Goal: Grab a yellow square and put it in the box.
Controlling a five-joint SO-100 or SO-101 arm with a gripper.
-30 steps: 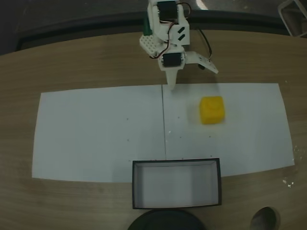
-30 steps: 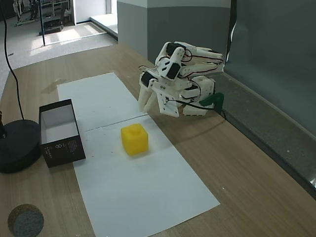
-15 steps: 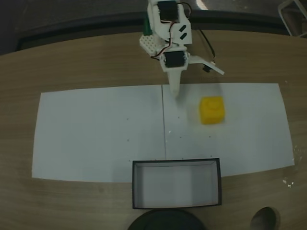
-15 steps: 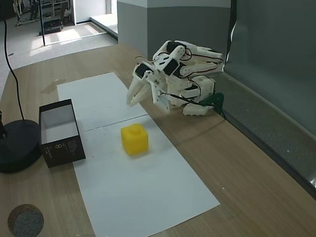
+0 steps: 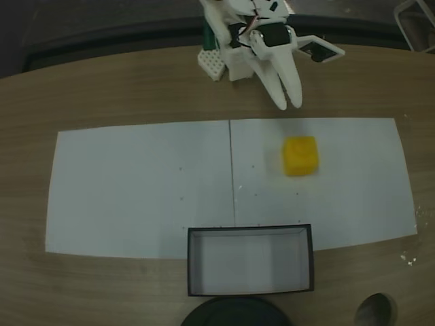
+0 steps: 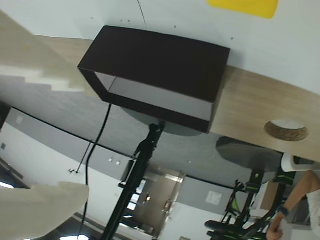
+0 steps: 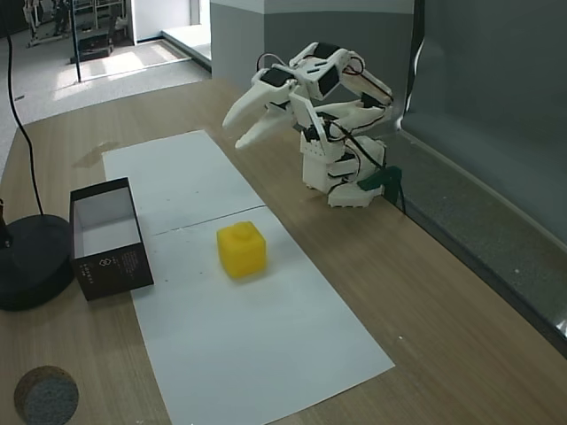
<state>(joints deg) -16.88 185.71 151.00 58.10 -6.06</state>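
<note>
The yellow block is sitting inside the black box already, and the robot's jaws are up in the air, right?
Not quite. The yellow block is not in the black box; it sits on the white paper, apart from the box, whose inside holds nothing, as a fixed view shows. The jaws are indeed up in the air.

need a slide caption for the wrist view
Wrist view: black box on the wooden table, edge of the yellow square on white paper.

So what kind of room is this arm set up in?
Probably an office or meeting room used as a lab: a long curved wooden table, a dark grey wall panel behind it, and exercise bikes off to the side.
</note>
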